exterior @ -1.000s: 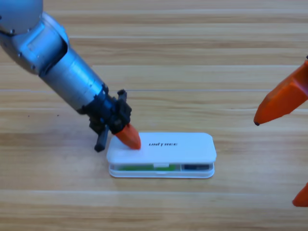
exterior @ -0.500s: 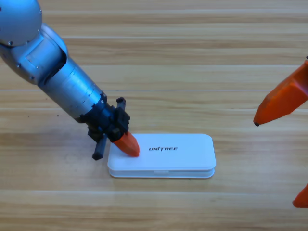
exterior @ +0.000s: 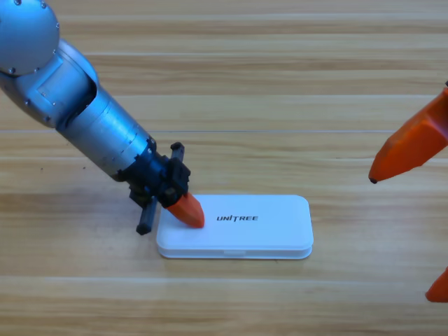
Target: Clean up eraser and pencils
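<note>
Wooden table (exterior: 280,84), closed white case (exterior: 238,227) under left gripper (exterior: 187,211), jaws together, right gripper (exterior: 413,217) open.

Bright, even light over the wooden tabletop (exterior: 280,84), soft sheen on the left arm's (exterior: 84,119) grey shell, a thin soft shadow under the closed white case (exterior: 266,234), lettering on its lid crisp, the right gripper's (exterior: 413,224) orange fingers (exterior: 409,147) large and cut off at the frame's right edge.
</note>
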You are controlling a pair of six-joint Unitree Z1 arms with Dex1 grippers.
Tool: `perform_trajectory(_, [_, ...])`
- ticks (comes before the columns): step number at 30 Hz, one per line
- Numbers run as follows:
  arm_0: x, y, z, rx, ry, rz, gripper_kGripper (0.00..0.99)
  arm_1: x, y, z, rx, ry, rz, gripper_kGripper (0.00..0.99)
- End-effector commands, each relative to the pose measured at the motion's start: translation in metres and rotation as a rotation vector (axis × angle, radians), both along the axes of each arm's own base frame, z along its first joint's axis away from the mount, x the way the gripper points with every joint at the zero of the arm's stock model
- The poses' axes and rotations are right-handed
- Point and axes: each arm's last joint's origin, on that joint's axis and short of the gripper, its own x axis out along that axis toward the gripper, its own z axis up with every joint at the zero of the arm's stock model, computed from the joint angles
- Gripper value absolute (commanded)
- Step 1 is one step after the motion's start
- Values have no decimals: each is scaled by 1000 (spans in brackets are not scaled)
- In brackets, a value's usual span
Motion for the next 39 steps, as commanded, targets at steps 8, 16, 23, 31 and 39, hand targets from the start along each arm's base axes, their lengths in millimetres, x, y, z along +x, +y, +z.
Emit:
perform_trajectory(8, [-12, -4, -5, 44, 24, -27, 0, -3, 7, -10, -9, 27, 27, 957])
perform_trajectory(16, [-37, 14, 132, -20, -56, -24, 976, -2, 8, -10, -9, 27, 27, 957])
perform_trajectory(23, [-105, 29, 224, -156, -100, -113, 990, -2, 8, -12, -14, 30, 27, 957])
perform_trajectory(31, [-160, 4, 227, -164, -39, -268, 990, -1, 9, -13, -17, 33, 27, 957])
perform_trajectory(39, [-158, -7, 214, -122, -20, -279, 990, -1, 10, -13, -19, 34, 26, 957])
